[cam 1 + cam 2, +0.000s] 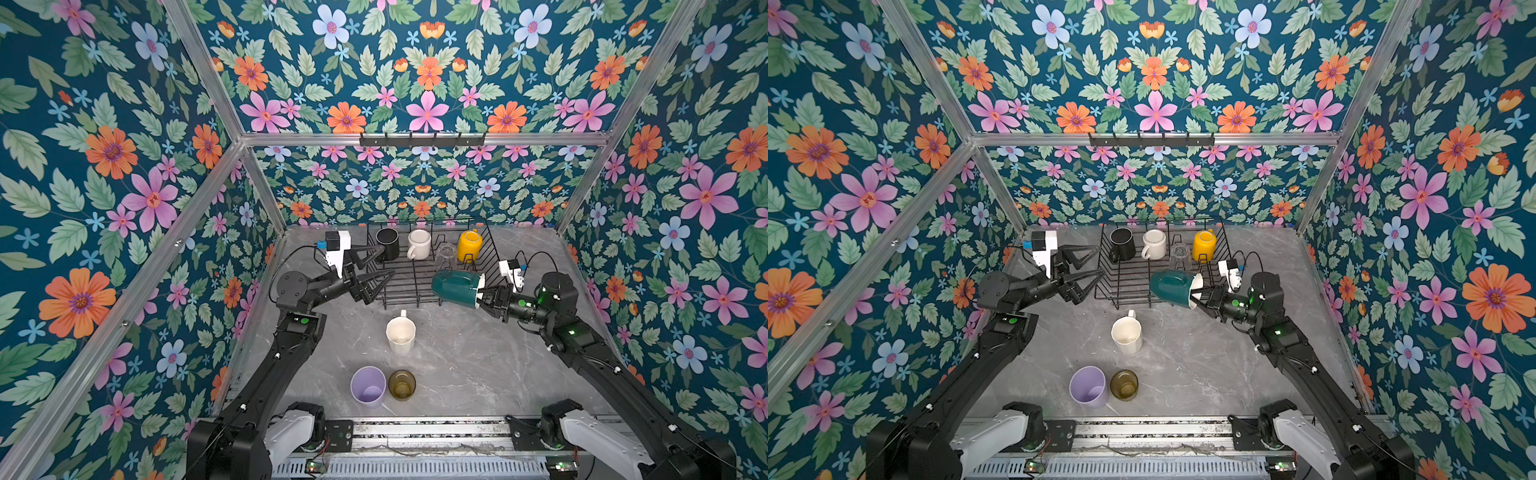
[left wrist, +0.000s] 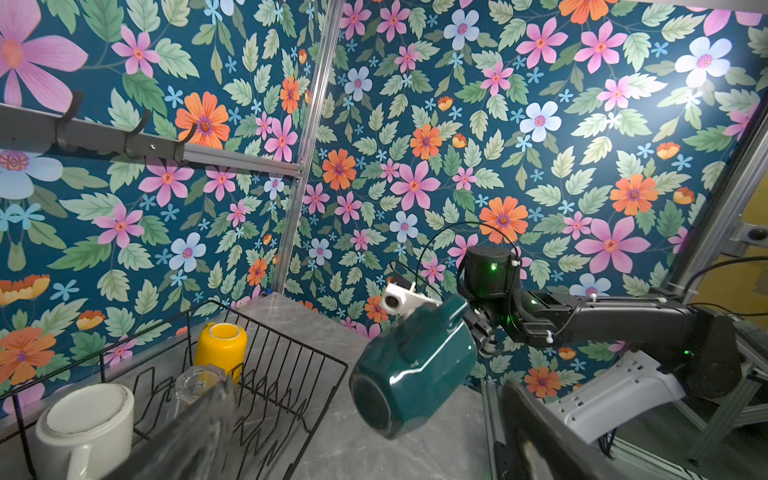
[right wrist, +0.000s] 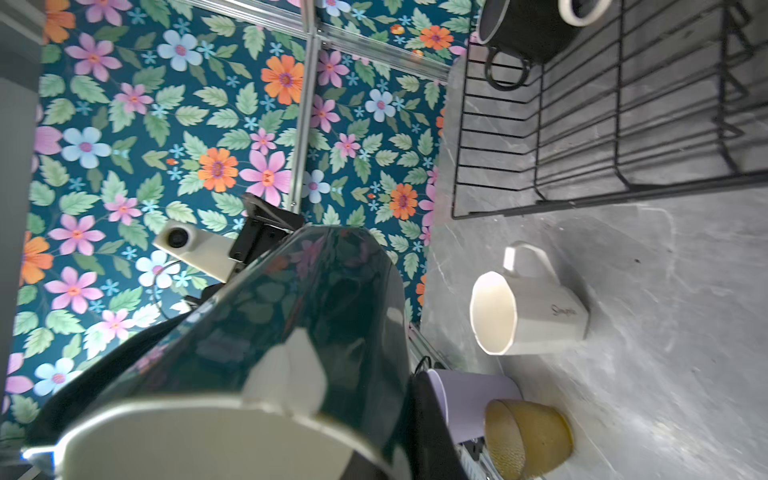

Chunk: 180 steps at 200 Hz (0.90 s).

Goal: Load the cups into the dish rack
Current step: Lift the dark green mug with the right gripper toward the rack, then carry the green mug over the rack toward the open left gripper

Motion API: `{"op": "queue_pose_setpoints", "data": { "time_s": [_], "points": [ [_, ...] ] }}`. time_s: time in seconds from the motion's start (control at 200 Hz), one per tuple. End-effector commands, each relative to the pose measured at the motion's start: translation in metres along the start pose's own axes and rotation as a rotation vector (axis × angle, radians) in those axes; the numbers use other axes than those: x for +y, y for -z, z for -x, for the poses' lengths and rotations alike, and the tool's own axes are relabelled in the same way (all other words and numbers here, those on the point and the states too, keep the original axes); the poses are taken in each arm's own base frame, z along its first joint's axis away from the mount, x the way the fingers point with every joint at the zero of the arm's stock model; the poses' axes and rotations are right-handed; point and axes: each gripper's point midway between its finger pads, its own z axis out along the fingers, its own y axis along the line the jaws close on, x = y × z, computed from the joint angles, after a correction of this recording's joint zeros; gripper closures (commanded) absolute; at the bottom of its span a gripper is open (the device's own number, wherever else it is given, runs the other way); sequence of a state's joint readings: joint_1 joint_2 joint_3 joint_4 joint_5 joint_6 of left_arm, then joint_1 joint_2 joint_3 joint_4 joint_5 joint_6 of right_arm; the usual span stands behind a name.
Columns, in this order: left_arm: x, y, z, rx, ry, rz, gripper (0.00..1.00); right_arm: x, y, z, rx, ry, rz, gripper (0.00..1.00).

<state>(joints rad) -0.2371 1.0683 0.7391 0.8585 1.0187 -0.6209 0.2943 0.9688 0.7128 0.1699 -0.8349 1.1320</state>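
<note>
2 cups stand nearest, just beside each other: the lilac tumbler [image 1: 368, 385] and the olive-amber glass [image 1: 402, 385]. Farther in, the tall white mug [image 1: 400, 334] stands alone on the marble table [image 1: 478, 365], with open tabletop to its right. Beyond it, the right gripper [image 1: 481, 301] clamps the rim of the green mug [image 1: 455, 287], tilted over the near right corner of the dish rack [image 1: 415, 291]. The left gripper [image 1: 388, 260], jaws spread wide and empty, sits at the rack's left edge. The rack's near half is bare wire. Along its far side stand the black mug [image 1: 387, 243], an inverted white mug [image 1: 419, 244], the clear glass [image 1: 445, 255] and the yellow mug [image 1: 469, 245].
</note>
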Motion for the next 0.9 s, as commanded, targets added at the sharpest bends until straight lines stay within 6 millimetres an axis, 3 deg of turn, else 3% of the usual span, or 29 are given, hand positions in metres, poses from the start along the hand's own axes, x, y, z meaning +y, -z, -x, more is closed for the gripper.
{"op": "queue_pose_setpoints", "data": {
  "time_s": [0.0, 0.215, 0.41, 0.895],
  "points": [
    [-0.008, 0.0, 0.001, 0.002, -0.029, -0.042, 0.01, 0.051, 0.001, 0.011, 0.0, 0.103, 0.163, 1.0],
    [-0.009, 0.0, -0.003, 0.015, -0.027, -0.054, 0.01, 0.074, -0.012, 0.017, 0.042, 0.126, 0.22, 1.0],
    [-0.011, -0.001, -0.005, 0.022, -0.028, -0.068, 0.0, 0.09, -0.036, 0.005, 0.132, 0.145, 0.252, 1.0],
    [-0.026, -0.001, -0.01, 0.04, -0.032, -0.148, 0.0, 0.103, -0.066, -0.005, 0.251, 0.134, 0.312, 1.0]
  ]
}}
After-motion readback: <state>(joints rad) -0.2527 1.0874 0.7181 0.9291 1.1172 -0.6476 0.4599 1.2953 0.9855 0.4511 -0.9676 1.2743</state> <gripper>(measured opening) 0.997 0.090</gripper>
